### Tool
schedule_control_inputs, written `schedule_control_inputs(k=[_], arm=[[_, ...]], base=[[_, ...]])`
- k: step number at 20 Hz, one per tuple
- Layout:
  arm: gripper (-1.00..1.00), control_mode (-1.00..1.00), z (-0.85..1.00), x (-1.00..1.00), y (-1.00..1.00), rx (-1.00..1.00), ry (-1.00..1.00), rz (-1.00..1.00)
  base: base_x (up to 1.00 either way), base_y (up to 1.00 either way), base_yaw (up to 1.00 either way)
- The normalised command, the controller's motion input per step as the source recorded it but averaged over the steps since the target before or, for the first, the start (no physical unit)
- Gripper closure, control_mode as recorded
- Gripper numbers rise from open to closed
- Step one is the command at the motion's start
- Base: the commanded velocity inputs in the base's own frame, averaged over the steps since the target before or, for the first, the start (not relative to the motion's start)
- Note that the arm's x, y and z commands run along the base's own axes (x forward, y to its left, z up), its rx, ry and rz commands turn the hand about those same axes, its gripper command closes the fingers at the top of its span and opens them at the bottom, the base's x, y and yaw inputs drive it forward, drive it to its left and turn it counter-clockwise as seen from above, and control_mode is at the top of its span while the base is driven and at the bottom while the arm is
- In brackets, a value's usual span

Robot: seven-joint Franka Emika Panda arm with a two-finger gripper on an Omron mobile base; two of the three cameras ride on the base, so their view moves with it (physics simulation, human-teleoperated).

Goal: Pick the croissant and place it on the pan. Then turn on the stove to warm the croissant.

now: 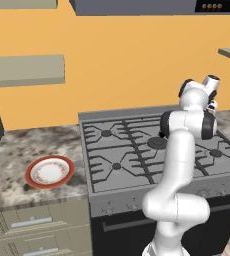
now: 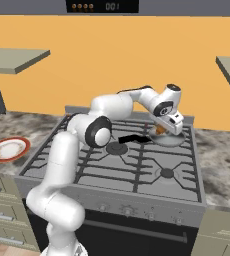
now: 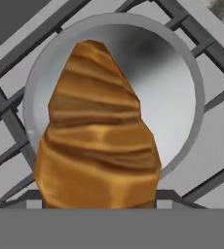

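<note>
Croissant (image 3: 97, 136) pinched between the gripper (image 2: 162, 131) fingers, suspended directly above the pan (image 3: 177, 97), pan seated on the rear right burner grate of the stove (image 2: 137, 165), red-rimmed plate (image 1: 50, 171) on the counter (image 1: 17, 155) left of stove.

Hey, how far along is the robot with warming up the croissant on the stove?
Done: the croissant is off the red-rimmed plate, which sits bare on the counter. In hand: the end effector holds the croissant directly over the pan at the stove's rear right burner; whether it touches the pan yet is unclear. Left: release it into the pan, then turn a front knob; no flame shows.
</note>
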Motion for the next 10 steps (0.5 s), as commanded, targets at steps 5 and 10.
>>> schedule_control_inputs(k=[5,10], arm=[[1.00,-1.00,-0.34,0.17,0.00,0.00,0.01,-0.03],[1.00,-1.00,-0.36,0.22,0.00,0.00,0.02,-0.03]], base=[[0.00,0.00,0.00],[0.00,0.00,0.00]])
